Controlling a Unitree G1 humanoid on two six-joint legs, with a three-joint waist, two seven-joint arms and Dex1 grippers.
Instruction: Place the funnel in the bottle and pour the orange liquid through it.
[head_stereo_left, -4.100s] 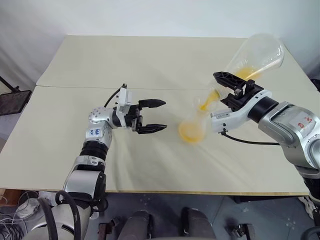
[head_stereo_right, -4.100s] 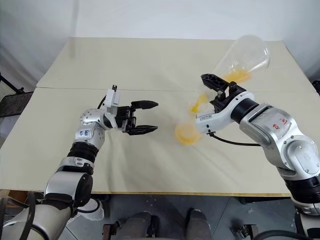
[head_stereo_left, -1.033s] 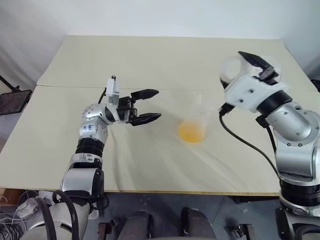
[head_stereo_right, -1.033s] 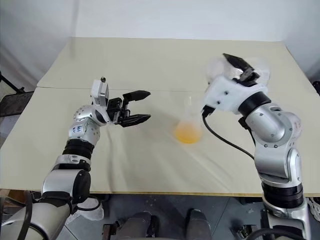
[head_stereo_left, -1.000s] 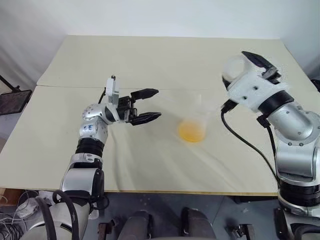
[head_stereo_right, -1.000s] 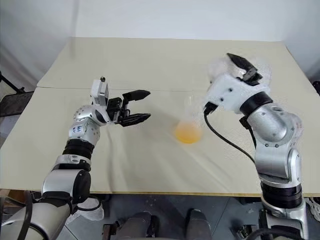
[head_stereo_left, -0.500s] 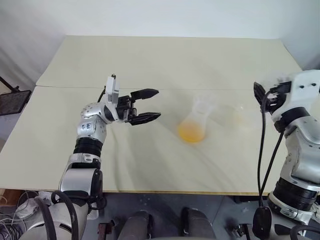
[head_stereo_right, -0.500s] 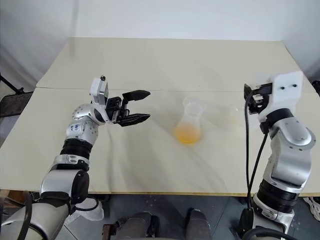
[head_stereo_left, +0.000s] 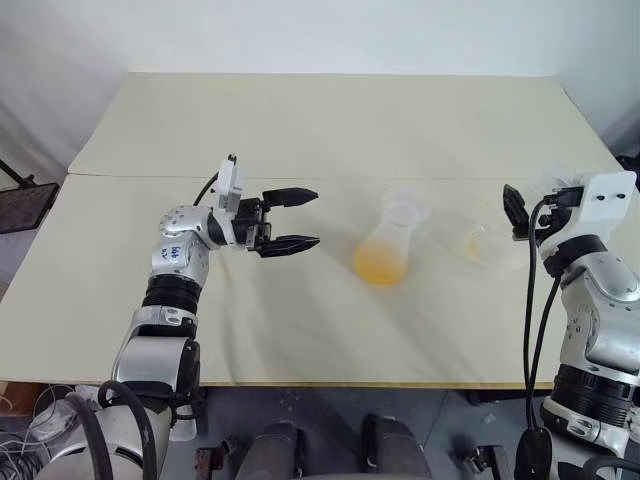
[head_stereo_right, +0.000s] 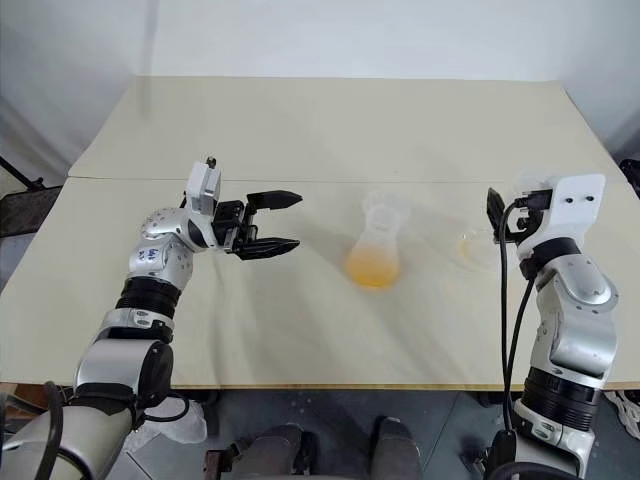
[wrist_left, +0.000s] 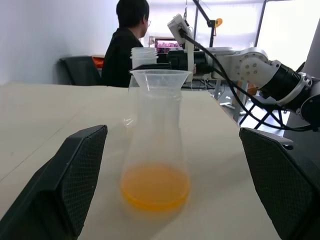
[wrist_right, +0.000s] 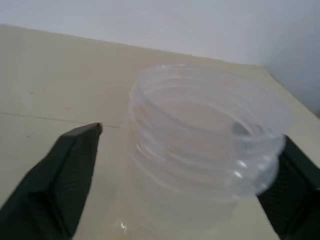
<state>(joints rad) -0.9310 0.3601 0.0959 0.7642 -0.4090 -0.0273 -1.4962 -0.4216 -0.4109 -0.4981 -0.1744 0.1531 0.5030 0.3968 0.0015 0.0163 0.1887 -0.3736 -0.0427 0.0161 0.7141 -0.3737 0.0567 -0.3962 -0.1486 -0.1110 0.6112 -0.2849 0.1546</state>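
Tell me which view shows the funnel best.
The left wrist view: the funnel sits in the bottle's neck, seen side-on between the open fingers. The eye views show it small from above; the right wrist view gives none of it.

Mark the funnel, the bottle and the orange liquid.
funnel (wrist_left: 159, 76), left wrist view, its flared rim on the bottle's neck
bottle (head_stereo_left: 388, 240), left eye view, its sloping clear wall
orange liquid (wrist_left: 155, 185), left wrist view, the pool in the bottle's base

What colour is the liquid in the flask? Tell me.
Bright yellow-orange liquid, pooled in the flask; clearest in the left wrist view.
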